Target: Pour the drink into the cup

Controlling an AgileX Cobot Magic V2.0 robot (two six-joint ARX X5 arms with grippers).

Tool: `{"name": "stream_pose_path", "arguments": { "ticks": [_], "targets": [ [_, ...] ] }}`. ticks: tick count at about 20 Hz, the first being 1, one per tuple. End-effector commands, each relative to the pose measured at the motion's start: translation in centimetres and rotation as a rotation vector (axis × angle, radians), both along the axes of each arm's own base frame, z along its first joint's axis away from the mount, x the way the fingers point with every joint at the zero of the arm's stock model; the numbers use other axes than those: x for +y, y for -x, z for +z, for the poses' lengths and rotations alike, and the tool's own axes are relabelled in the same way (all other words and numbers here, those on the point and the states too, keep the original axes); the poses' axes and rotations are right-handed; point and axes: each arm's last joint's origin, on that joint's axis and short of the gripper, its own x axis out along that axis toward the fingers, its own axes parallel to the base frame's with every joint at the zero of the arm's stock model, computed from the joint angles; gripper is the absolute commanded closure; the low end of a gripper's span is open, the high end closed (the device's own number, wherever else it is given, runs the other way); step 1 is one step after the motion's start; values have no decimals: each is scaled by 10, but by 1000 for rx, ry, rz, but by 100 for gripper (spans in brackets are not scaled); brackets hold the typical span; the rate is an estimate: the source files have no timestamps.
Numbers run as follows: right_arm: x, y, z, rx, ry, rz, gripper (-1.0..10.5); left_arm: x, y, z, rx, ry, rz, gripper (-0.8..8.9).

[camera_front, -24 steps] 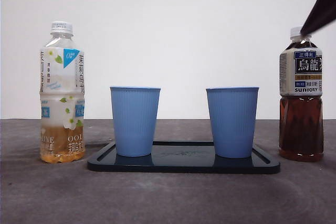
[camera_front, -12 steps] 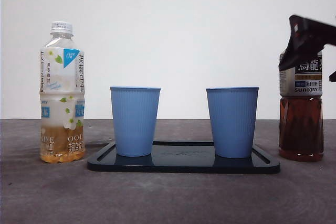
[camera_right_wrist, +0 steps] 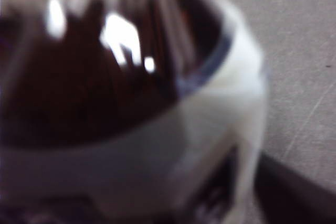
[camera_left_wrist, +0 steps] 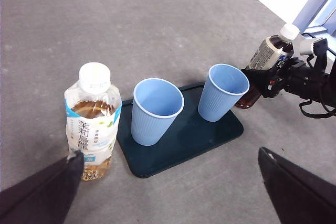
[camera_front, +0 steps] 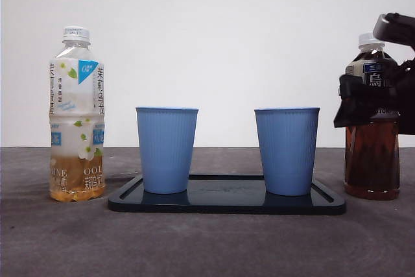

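— So where do we have the oolong tea bottle [camera_front: 371, 154]?
— Upright on the tabletop [camera_front: 207, 238], just beside the dark tray [camera_front: 227, 204] with our two blue cups [camera_front: 166, 150] [camera_front: 286, 151]. Our right end effector [camera_front: 376, 105] sits around its label; whether it's clamped, we cannot tell.
— And the left end effector [camera_left_wrist: 168, 187]?
— Jaws wide apart above the jasmine tea bottle [camera_left_wrist: 93, 121], holding nothing.

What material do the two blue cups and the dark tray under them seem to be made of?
The blue cups look like thin matte plastic or coated paper: fine vertical ribs, rolled rim, no shine. The dark tray looks like glossy hard plastic, since its flat surface mirrors the cups; lacquered material cannot be excluded.
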Motion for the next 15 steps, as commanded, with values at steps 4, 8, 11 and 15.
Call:
{"name": "stream_pose_path", "arguments": {
  "ticks": [4,8,11,15],
  "targets": [
    [1,-2,2,-42,2,14,750,0,0,4,-26,-11,-8,284],
    [1,4,19,-46,6,44,753,0,0,5,-30,-13,-10,284],
    [2,9,47,60,98,79,753,0,0,5,-35,-12,-10,284],
    [14,10,97,227,277,153,753,-1,-1,7,-52,-7,-9,284]
  ]
}}
